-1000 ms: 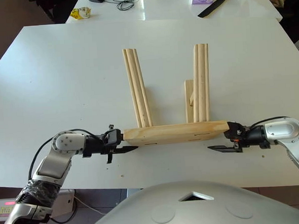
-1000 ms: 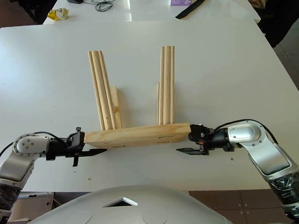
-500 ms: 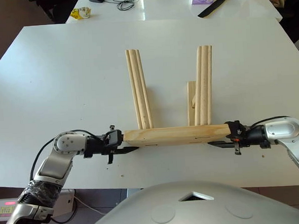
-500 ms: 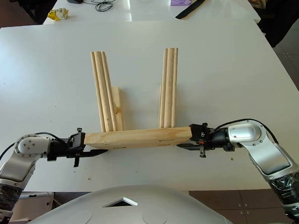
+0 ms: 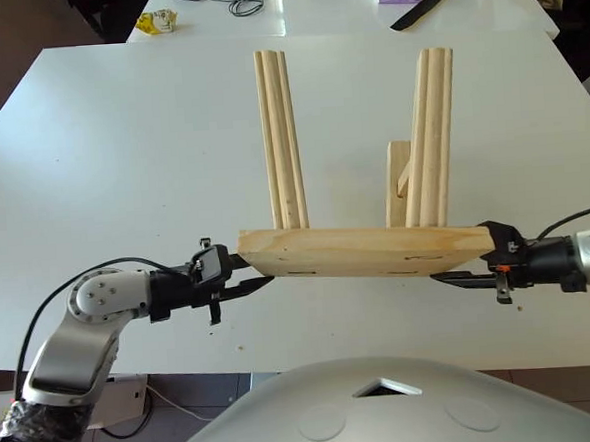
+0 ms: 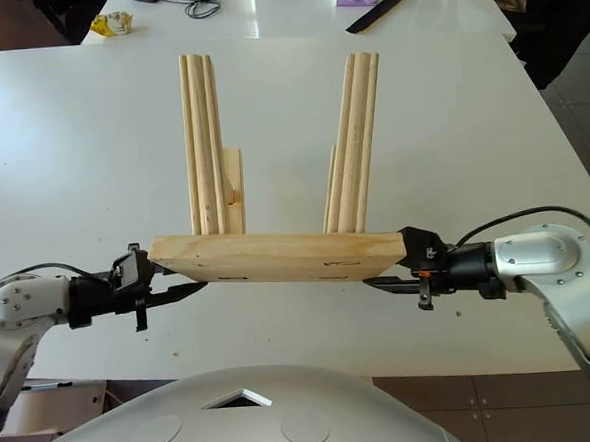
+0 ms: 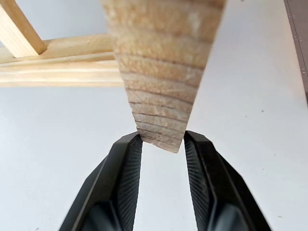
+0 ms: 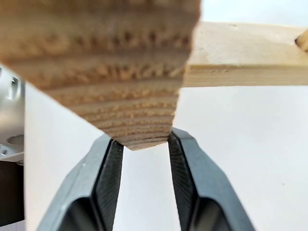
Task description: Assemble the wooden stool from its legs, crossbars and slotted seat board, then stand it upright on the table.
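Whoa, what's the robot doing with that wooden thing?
The robot is holding a wooden stool by its seat board. One end is pinched in the left pincer and the other end in the right pincer. The legs are already fitted and point away from the robot over the white table. A crossbar shows beside the right-hand legs. The stool is on its side, not yet standing upright.

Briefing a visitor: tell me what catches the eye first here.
The pale wooden stool stands out, its flat slotted seat board near the front edge of the white table, legs pointing away from the robot. The black left pincer and black right pincer each clamp one end of that board.
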Motion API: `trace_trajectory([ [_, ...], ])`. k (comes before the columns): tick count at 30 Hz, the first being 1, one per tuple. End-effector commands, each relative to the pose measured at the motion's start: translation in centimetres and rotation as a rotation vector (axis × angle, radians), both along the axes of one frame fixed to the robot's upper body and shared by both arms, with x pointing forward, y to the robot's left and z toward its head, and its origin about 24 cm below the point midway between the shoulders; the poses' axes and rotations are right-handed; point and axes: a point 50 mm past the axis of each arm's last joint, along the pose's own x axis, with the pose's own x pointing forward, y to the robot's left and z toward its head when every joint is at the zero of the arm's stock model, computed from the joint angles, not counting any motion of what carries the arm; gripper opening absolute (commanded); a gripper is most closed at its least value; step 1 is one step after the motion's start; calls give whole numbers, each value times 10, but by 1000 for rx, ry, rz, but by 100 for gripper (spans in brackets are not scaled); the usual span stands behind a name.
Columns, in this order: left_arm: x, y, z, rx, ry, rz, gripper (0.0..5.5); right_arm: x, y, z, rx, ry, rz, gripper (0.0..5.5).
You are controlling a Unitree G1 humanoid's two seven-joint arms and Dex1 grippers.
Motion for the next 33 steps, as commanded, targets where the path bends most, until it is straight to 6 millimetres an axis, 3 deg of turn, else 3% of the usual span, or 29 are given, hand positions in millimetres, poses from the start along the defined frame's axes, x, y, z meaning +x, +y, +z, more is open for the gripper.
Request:
trace_trajectory([
  [1, -6, -8, 44, -74, -5, 36, 129, -14, 12, 39, 163, 164, 114, 136],
  [10, -15, -8, 94, -96, 278, -54, 130, -18, 8, 112, 257, 638, 135, 136],
  [18, -11, -8, 143, -284, 656, -129, 130, -20, 14, 147, 326, 951, 89, 136],
  [23, -8, 0, 160, -291, 820, -201, 130, -17, 15, 151, 349, 1058, 48, 136],
  [33, 1, 7, 180, -273, 1067, -212, 130, -5, 8, 124, 393, 1218, -84, 136],
])
